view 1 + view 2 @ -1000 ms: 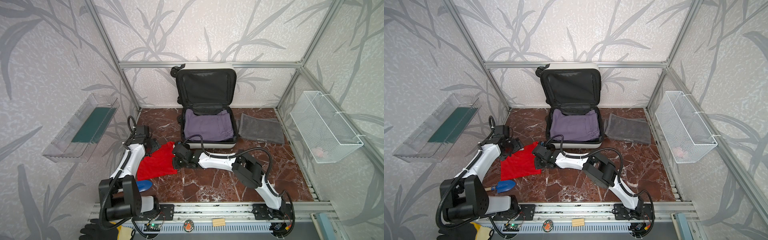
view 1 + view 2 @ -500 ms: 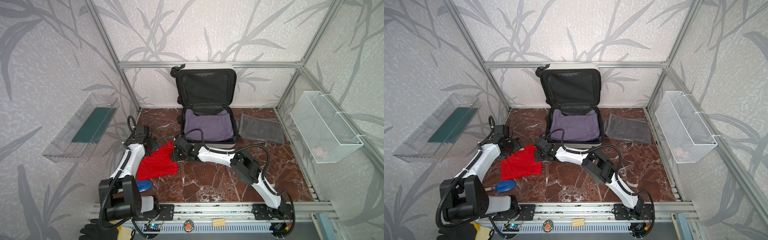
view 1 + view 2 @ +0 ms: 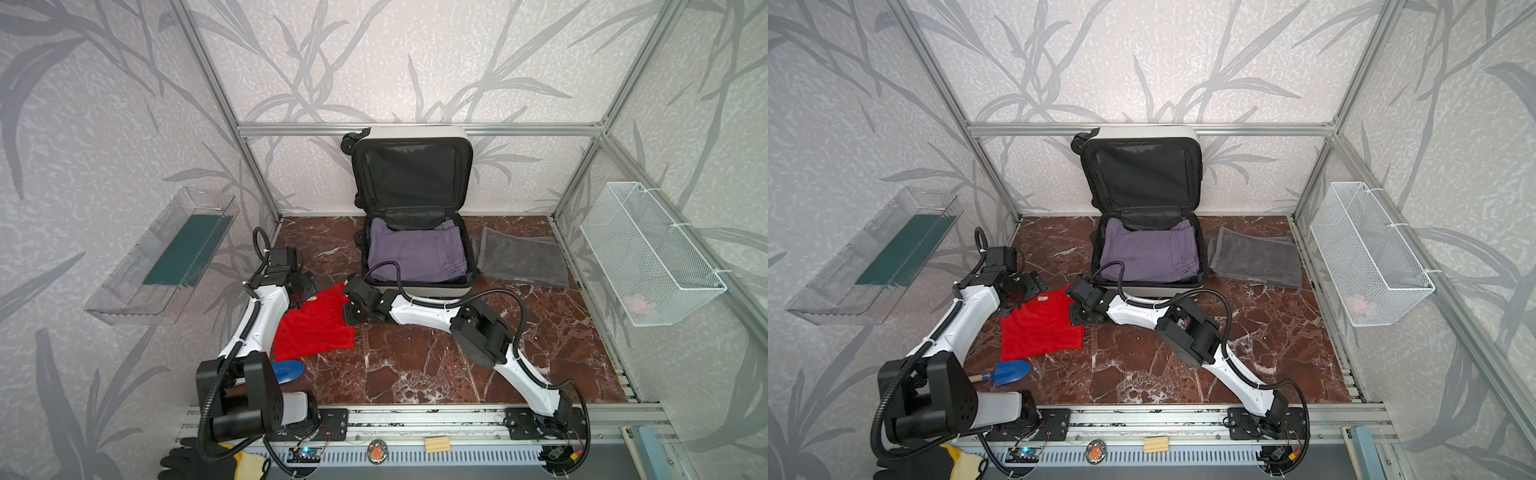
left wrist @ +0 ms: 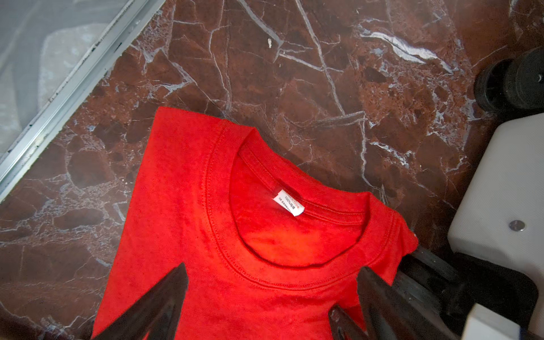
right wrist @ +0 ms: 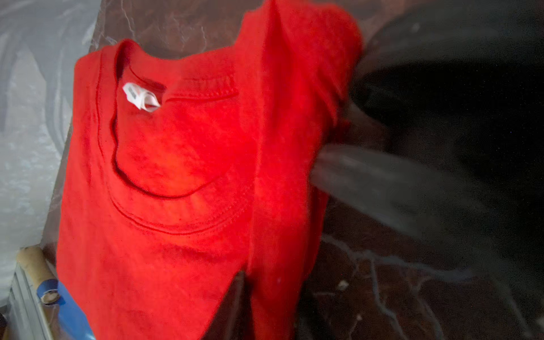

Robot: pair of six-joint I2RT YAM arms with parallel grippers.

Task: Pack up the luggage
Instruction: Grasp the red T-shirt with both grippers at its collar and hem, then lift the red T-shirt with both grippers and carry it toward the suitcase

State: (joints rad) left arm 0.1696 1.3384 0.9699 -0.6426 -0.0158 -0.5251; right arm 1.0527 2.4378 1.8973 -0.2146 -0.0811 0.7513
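The luggage [image 3: 419, 291] [image 3: 1142, 291] lies open at the back centre, its lid leaning on the back wall and a folded purple garment [image 3: 415, 253] [image 3: 1150, 253] inside. In front of it, to the left, a red T-shirt [image 3: 316, 328] [image 3: 1038, 328] lies folded on the marble floor. My left gripper [image 3: 305, 289] [image 3: 1027, 289] is open over the collar end [image 4: 235, 235], its fingertips wide apart [image 4: 273, 268]. My right gripper [image 3: 347, 311] [image 3: 1075, 313] [image 5: 270, 300] is shut on a raised fold along the shirt's right edge [image 5: 279, 147].
A grey towel [image 3: 521, 257] lies right of the luggage. A blue trowel [image 3: 289, 371] [image 3: 1011, 371] lies near the left arm's base. On the left wall hangs a clear shelf [image 3: 166, 257]. A white wire basket [image 3: 648, 257] hangs on the right wall. A caster wheel [image 4: 512, 82] sits close by.
My right gripper has shifted a little at the shirt's right edge and closed on a fold of the fabric. The left arm has not moved.
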